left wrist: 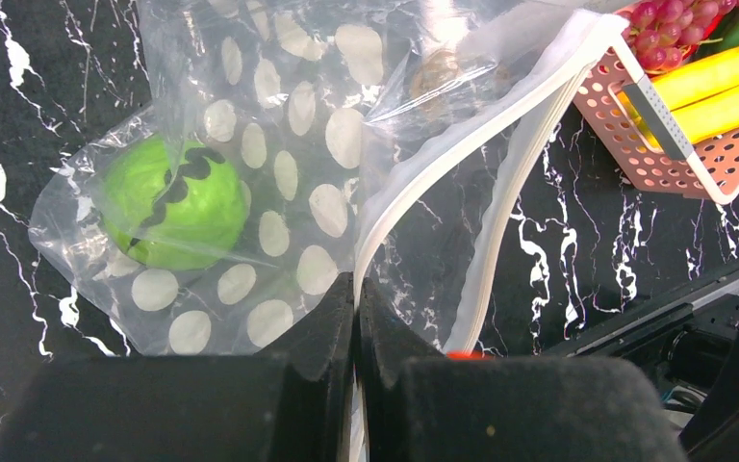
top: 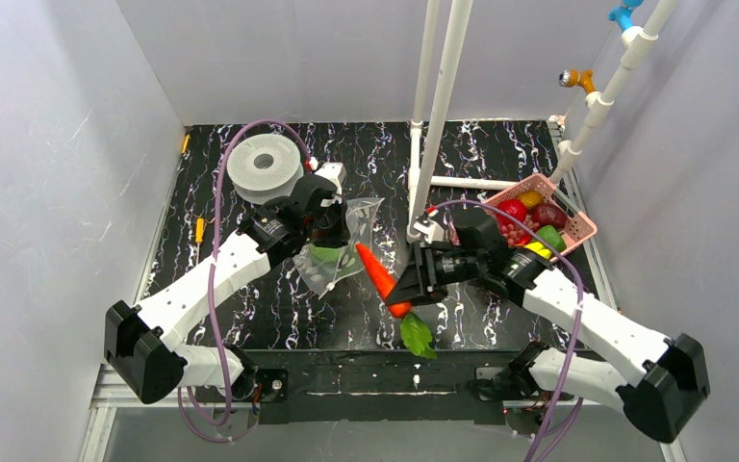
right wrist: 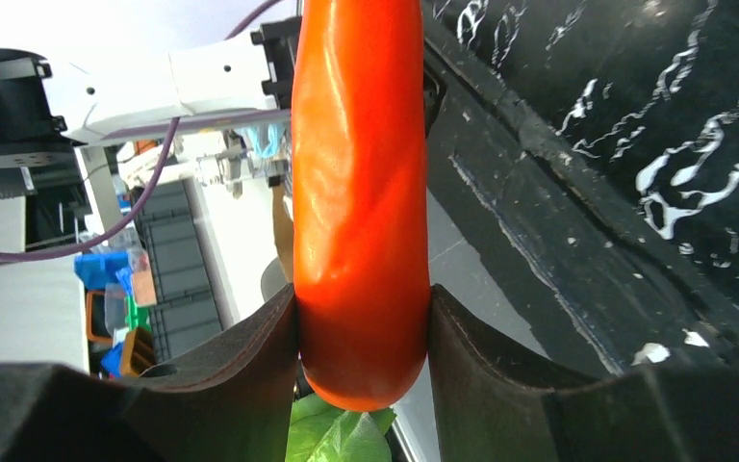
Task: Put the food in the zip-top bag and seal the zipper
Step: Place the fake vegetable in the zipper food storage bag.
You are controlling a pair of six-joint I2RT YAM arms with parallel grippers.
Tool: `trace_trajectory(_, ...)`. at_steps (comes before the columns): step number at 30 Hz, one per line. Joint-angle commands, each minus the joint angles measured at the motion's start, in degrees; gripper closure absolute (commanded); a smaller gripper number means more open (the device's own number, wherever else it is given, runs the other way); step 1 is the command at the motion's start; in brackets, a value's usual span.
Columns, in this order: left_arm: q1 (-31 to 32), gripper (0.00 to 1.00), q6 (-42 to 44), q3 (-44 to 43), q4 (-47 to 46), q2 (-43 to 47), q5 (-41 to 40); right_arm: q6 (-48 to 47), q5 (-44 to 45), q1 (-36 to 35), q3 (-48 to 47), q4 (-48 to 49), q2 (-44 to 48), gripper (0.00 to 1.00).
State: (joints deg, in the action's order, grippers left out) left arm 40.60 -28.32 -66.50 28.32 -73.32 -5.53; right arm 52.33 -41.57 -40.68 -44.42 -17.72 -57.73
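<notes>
Centre frame: the right gripper (top: 409, 287) clamps the smooth, rigid, probably slippery toy carrot (top: 375, 269) near its thick leafy end; the left gripper (left wrist: 356, 313) pinches the floppy zip-top bag (left wrist: 279, 125) by its zipper (left wrist: 447, 154) edge.

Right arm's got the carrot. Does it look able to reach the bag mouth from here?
Probably yes. The left gripper pinches the bag at its rim, the mouth gapes toward the tip of the carrot, and nothing lies between them. The opening is floppy and narrow, so the carrot may snag.
</notes>
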Motion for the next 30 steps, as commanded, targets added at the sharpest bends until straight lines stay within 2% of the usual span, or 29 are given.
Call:
trace_trajectory(1,-0.3,1.0,0.5,-2.1,-0.1,-0.5,1.3,4.7,4.5,-5.0,-8.5,3.0,-5.3,0.99)
trace_trajectory(6,-0.3,1.0,0.3,-2.1,-0.1,0.0,1.5,7.0,15.0,-5.9,-12.6,-6.0,-8.9,0.99)
trace_trajectory(13,-0.3,1.0,0.1,-1.7,-0.4,1.1,0.7,7.0,24.6,-6.2,-13.5,-8.1,-8.7,0.99)
trace_trajectory(17,-0.3,1.0,-0.1,-1.6,-0.9,1.1,2.5,7.0,26.8,-6.2,-15.2,-7.0,-10.0,0.99)
trace_trajectory(23,-0.3,1.0,0.0,-1.1,-2.5,1.6,5.2,7.0,28.3,-7.0,-22.8,-7.1,-18.4,0.99)
trace_trajectory(30,-0.3,1.0,0.4,-0.8,-2.6,2.4,4.0,7.0,33.9,-7.2,-34.1,-14.5,-27.2,0.99)
